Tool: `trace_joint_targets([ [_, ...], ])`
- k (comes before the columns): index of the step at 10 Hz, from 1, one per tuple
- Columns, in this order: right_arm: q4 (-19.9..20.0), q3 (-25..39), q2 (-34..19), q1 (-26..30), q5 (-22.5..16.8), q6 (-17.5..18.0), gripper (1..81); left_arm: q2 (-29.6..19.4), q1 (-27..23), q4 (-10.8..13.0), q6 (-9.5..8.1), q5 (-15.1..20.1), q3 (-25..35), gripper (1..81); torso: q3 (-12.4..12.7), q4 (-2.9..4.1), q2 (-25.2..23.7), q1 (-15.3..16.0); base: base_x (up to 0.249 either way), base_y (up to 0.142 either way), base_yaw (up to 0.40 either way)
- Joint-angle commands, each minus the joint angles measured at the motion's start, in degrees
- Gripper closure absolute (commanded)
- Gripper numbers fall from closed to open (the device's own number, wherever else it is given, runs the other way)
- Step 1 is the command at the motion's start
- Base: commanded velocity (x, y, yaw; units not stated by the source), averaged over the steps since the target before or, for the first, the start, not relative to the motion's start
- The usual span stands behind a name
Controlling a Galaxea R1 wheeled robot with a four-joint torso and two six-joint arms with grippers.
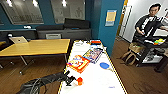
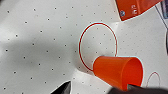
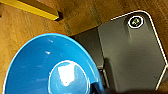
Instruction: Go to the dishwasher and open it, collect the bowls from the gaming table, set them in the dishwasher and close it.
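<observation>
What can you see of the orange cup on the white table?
The orange cup is small, plain and looks like plastic. From the left wrist it appears tipped, its open mouth facing sideways, and seems empty. It sits on the dotted white top of the gaming table, over the edge of a red circle marking. The left gripper is right beside it; contact can't be confirmed.

desk [image 1: 100,82]: white top, yellow rim | on my desk: blue paddle [image 1: 104,65], orange cup [image 1: 79,80], two game boxes [image 1: 78,63], [image 1: 93,55]
</observation>
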Motion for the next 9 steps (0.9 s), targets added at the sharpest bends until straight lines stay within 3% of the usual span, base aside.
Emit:
trace_joint_targets([
  [1,-0.95,0.52,-0.90,2.89,-1.56,-0.01,81.1,0.05,-9.29,-0.21,-0.23,2.29,0.15,1.0,0.00,0.00,0.00,0.00,0.000,0.000,0.000],
  [9,-0.69,0.43,-0.99,2.97,-1.56,0.08,81.1,5.06,-12.11,3.39,-0.31,2.20,-0.03,1.0,0.00,0.00,0.00,0.00,0.000,0.000,0.000],
])
